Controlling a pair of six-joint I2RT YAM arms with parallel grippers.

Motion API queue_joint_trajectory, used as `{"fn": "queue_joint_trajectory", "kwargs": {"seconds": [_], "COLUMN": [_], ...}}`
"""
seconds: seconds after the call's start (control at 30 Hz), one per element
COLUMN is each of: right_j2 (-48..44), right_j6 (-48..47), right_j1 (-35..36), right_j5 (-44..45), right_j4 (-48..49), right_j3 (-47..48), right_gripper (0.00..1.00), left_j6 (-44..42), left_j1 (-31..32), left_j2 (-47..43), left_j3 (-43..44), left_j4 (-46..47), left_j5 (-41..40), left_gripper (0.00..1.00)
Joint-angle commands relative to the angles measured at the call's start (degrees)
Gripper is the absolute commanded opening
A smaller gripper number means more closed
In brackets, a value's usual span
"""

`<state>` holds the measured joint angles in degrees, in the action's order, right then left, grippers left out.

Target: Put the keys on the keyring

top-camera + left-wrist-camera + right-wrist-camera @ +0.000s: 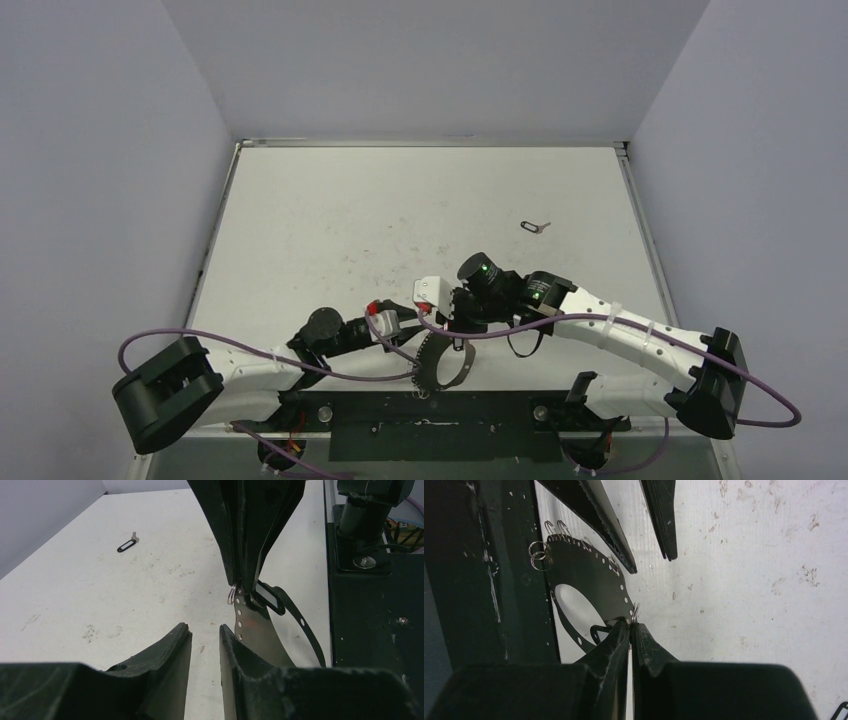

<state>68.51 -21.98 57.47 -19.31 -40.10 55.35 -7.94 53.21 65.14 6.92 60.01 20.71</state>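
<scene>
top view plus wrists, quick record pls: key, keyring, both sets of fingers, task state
key: lies loose on the table, far right of centre, joined to a small black loop, nothing touching it
keyring: near edge between the arms, a perforated loop carrying tiny silver rings
right fingers: shut on the keyring's edge
left fingers: apart, empty, tips pointing at the keyring, not touching it
task state: key not yet on the keyring
</scene>
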Motion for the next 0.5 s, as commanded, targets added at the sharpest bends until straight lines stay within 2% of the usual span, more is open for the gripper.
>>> {"fn": "queue_joint_trajectory", "kwargs": {"seconds": [0.0,0.1,0.3,0.47], "right_j2": [0.0,0.7,2.6,5.3], "right_j6": [-0.9,-1.2,-0.8,0.2], "right_j1": [-0.2,-0.2,0.0,0.6], "right_j5": [-3.8,-5.0,-9.1,-10.8], "right_j4": [6.3,8.7,15.6,19.5], "right_j3": [1.4,3.1,6.3,9.2], "right_gripper": [0.00,0.00,0.00,0.00], "left_j6": [-0.6,-1.9,-5.9,-7.9], "left_j1": [0.3,0.4,0.5,0.6], "left_j2": [-2.1,-7.3,-24.1,-36.7], "left_j3": [0.9,0.8,1.2,1.2], "left_j4": [4.5,-0.5,-19.4,-30.6], "left_j5": [0.5,-1.8,-6.3,-9.9], "left_gripper": [0.25,0.25,0.25,0.25]}}
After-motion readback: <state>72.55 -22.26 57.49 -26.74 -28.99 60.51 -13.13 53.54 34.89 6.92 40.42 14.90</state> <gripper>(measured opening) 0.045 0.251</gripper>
